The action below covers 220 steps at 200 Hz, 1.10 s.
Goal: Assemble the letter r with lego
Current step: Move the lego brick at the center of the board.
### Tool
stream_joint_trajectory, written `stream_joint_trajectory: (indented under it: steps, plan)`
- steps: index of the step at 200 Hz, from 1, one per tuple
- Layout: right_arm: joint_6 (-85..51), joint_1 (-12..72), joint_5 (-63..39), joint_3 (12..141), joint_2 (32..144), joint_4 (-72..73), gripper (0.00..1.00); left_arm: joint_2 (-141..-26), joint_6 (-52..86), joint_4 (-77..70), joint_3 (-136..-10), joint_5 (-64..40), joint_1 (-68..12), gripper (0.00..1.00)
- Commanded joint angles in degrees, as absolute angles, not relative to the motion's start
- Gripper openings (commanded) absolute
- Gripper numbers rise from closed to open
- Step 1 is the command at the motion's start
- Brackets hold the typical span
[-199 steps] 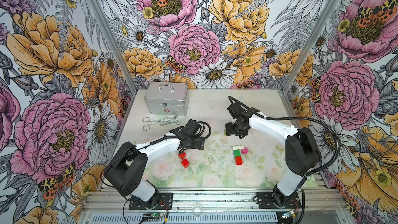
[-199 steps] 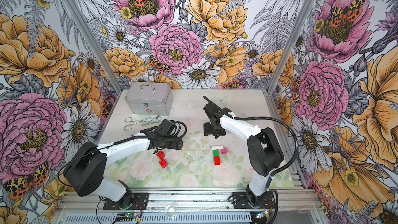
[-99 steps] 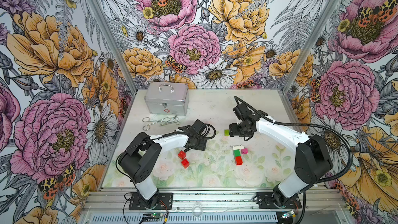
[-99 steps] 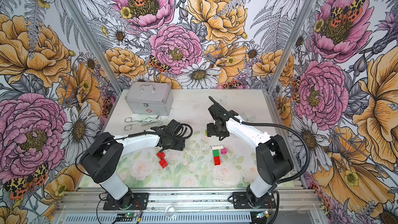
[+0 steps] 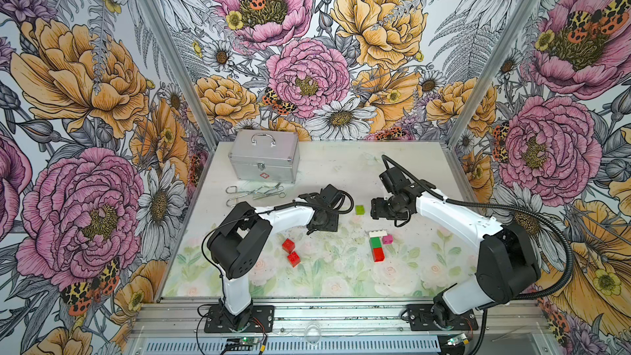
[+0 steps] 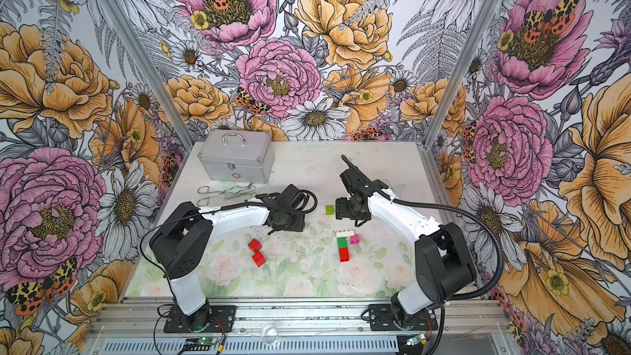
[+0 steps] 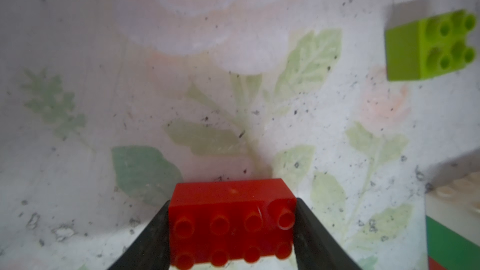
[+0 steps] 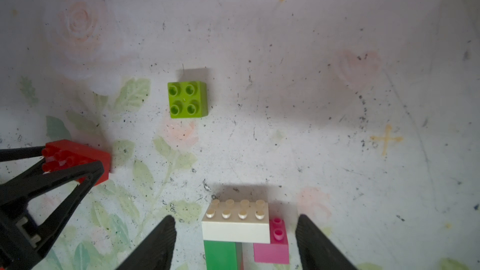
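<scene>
1. A case (image 5: 263, 160) sat by the tabletop's far left corner, with forceps (image 5: 254, 192) just in front of it.
2. Two red bricks (image 5: 288, 245) lay close together left of the middle.
3. The left gripper (image 7: 232, 203) was clamped on the ends of a long red brick (image 7: 231, 193).
4. A lime brick (image 5: 359, 209) lay alone mid-tabletop, between the grippers.
5. The right gripper (image 8: 235, 219) gaped wide and held nothing.
6. Right of the middle, a white brick (image 5: 378, 233), a green brick (image 5: 375, 243) and an end red brick (image 5: 378, 254) formed a column, with a pink brick (image 5: 387, 239) against the white one's right end.
</scene>
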<state>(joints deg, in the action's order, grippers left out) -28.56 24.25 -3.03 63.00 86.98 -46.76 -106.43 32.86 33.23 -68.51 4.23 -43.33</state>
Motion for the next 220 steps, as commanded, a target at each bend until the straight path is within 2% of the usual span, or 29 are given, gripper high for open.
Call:
stream_joint_trajectory:
  steps: [1,77,123,158,188,220]
  plan:
    - [-27.43,23.38,-3.97,61.76,84.23,-45.09,0.75,-108.60,36.58,33.67,-72.10,7.48,-43.25,0.53]
    - [-26.47,20.38,-6.09,58.71,80.04,-44.98,0.76,-115.93,39.90,33.69,-80.16,7.03,-43.77,0.57]
    - [-26.71,20.07,-6.61,58.08,78.56,-45.09,0.81,-114.07,39.02,33.45,-80.87,6.54,-44.12,0.78]
    - [-27.73,20.06,-6.46,58.27,77.81,-45.83,0.82,-111.97,36.69,33.07,-81.74,5.53,-44.30,0.86]
    - [-30.38,20.84,-5.24,59.16,76.92,-46.34,0.81,-104.99,35.07,31.57,-76.27,6.29,-42.58,0.87]
    - [-33.57,25.12,-2.25,63.47,79.98,-47.84,0.80,-86.66,33.40,26.58,-61.88,2.68,-36.45,0.87]
